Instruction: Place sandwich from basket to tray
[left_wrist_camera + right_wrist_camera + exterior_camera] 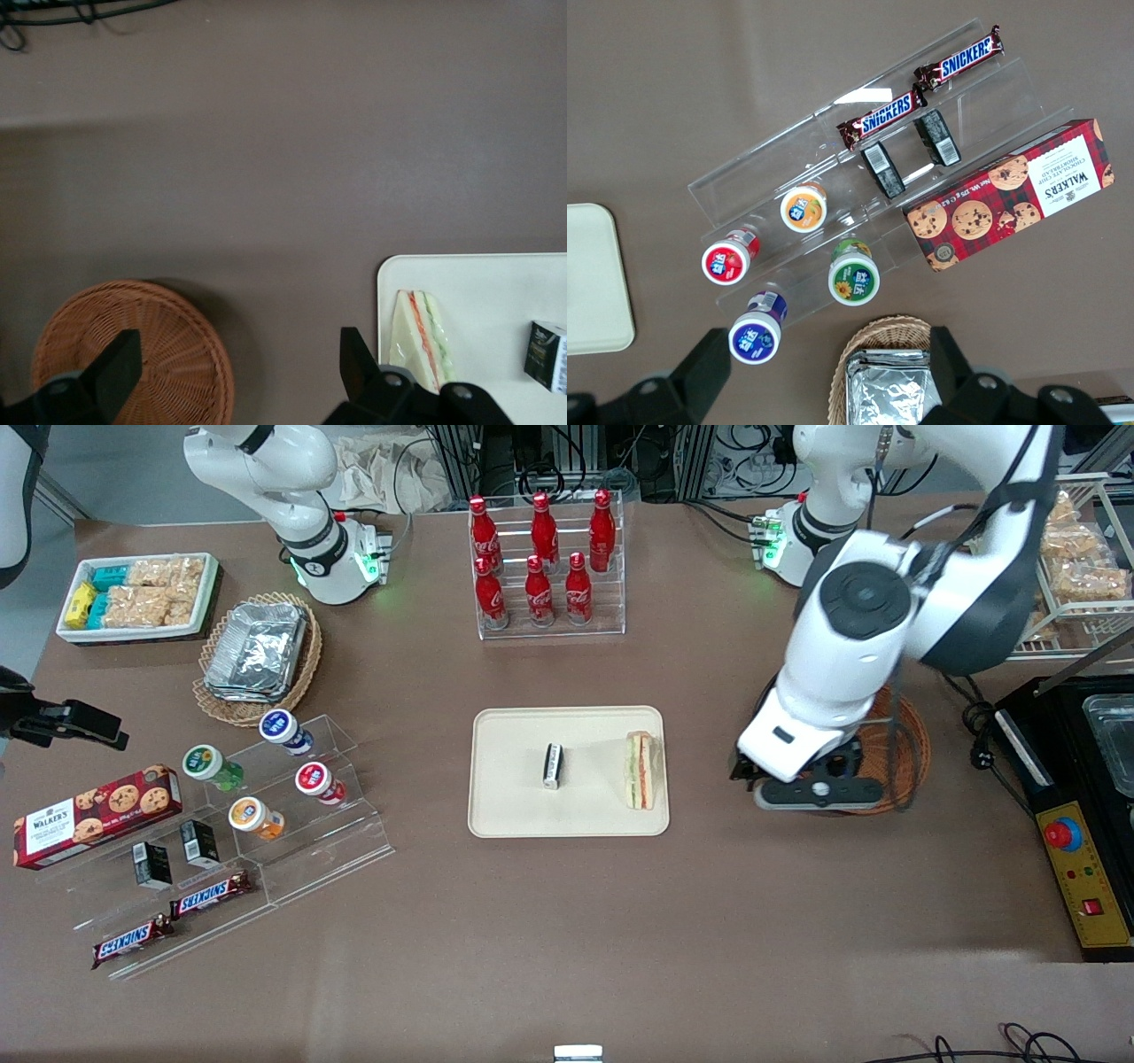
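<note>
- As far as we can judge, the main job is done: the sandwich (640, 771) lies on the tray (505, 815), at its edge toward the working arm, on its side with the filling showing.
- We see the basket (168, 354) empty on the tabletop (567, 921), near the tray but apart from it.
- Our gripper (239, 367) hangs above the basket's tray-side edge, fingers (120, 363) spread wide, holding nothing.
- We also spot a small dark box (553, 765) on the tray, well clear of the sandwich.
- What remains, we think, is only for the arm to pull away.
</note>
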You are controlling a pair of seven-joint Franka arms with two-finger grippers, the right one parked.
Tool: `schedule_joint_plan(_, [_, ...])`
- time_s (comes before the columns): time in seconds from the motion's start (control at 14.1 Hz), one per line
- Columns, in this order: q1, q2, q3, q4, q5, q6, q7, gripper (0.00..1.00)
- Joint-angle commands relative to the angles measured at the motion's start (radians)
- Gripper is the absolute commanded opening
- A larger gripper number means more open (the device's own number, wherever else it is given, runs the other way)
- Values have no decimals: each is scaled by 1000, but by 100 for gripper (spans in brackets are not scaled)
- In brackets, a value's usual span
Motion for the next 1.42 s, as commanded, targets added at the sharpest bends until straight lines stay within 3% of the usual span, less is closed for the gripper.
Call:
schedule_joint_plan(0.0, [32, -19, -6, 68, -24, -84, 14, 99])
schedule_joint_plan(0.43, [119, -59, -9, 59, -79, -147, 25, 99])
schedule_joint_plan(0.57, [159, -85, 1, 51, -148, -150, 191, 99])
schedule_joint_plan(0.71, [79, -113, 166, 51, -182, -178, 302, 99])
schedule_joint_plan(0.92, [-191, -157, 548, 23, -261, -204, 402, 99])
schedule_joint_plan(0.99, [-201, -168, 583, 11, -269, -202, 427, 99])
schedule_joint_plan(1.14, [-166, -193, 572, -7, -266, -204, 441, 99])
schedule_joint_plan(1.35, [-5, -202, 386, -6, -246, -207, 441, 99])
